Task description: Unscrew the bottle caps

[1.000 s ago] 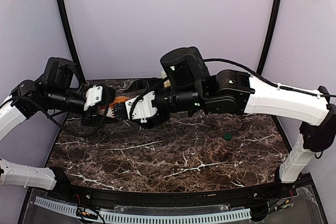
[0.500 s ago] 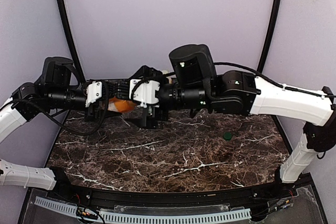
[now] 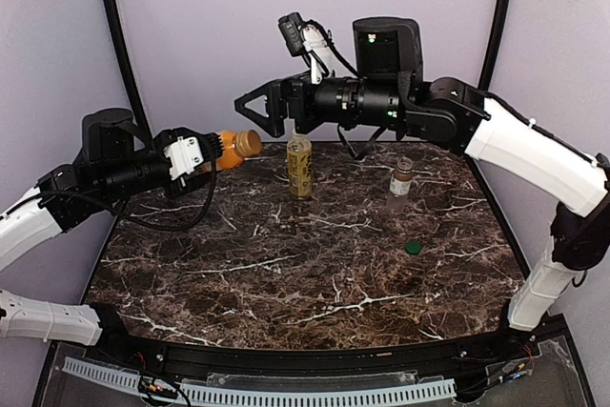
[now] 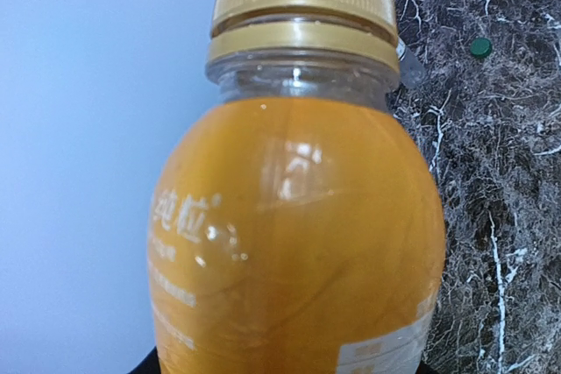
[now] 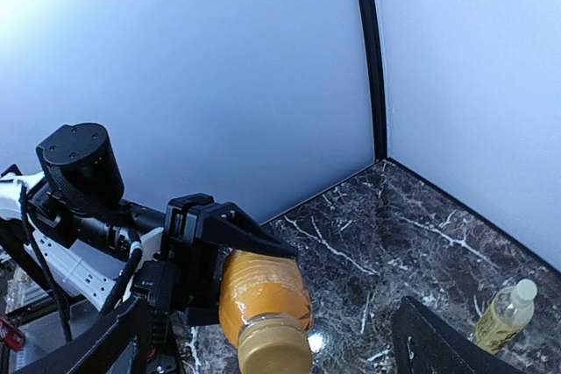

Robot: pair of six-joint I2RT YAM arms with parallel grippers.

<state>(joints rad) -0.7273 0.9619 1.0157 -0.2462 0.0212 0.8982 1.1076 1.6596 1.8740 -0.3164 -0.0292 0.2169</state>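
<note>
My left gripper [image 3: 210, 152] is shut on the short orange bottle [image 3: 226, 150] and holds it in the air, tilted, with its gold cap [image 3: 250, 143] on and pointing right. The bottle fills the left wrist view [image 4: 298, 243], where my fingers are hidden. My right gripper [image 3: 250, 107] is open just above and to the right of the cap, not touching it. In the right wrist view the bottle [image 5: 263, 286] and cap [image 5: 272, 352] lie ahead between my spread fingers [image 5: 105, 335]. The yellow-labelled bottle [image 3: 299, 167] and the brownish bottle [image 3: 401, 181] stand on the table.
A loose green cap [image 3: 413, 247] lies on the marble table [image 3: 315, 283] at the right and shows in the left wrist view [image 4: 479, 46]. The yellow-labelled bottle shows in the right wrist view [image 5: 504, 313]. Walls close the back and sides.
My right gripper has drawn back from the orange bottle, risen and now stands open. My left gripper has lifted the bottle and moved toward the back wall. The two standing bottles are now uncovered.
</note>
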